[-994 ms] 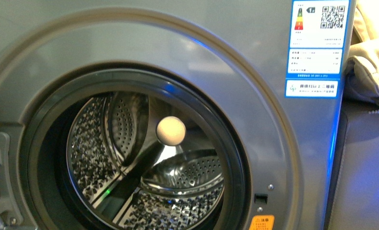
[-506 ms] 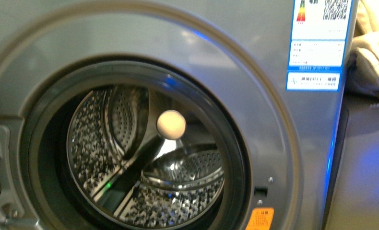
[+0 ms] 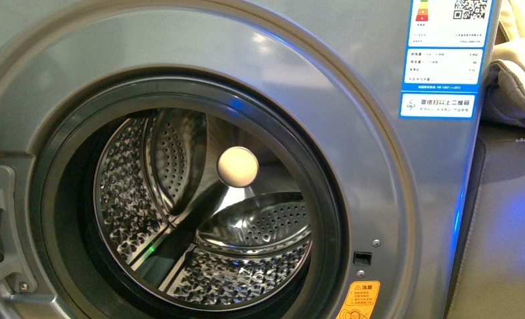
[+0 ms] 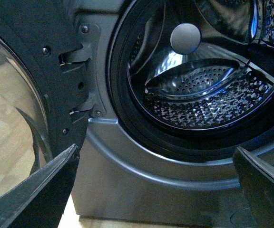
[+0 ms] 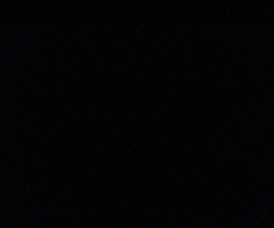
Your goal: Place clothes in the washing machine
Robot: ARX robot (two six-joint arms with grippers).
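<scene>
The washing machine [image 3: 373, 173] fills the front view, silver-grey, with its round dark-rimmed porthole standing open onto the perforated steel drum [image 3: 200, 226]. Nothing lies in the drum. A beige folded cloth is in view to the right of the machine. In the left wrist view my left gripper [image 4: 156, 190] is open, low in front of the washing machine [image 4: 141, 185] below the porthole, with nothing between its dark fingers [image 4: 46, 190]. The right wrist view is dark, and the right gripper shows nowhere.
The machine's door [image 4: 13, 118] is swung open beside the hinge [image 4: 80, 71]. A beige folded cloth [image 3: 519, 86] lies on a grey surface to the right of the machine. A blue-white label [image 3: 446, 60] and an orange sticker [image 3: 358, 299] mark the front panel.
The front view has shifted a little: the machine's label and porthole sit slightly higher in the picture than a second ago. The drum's contents are unchanged.
</scene>
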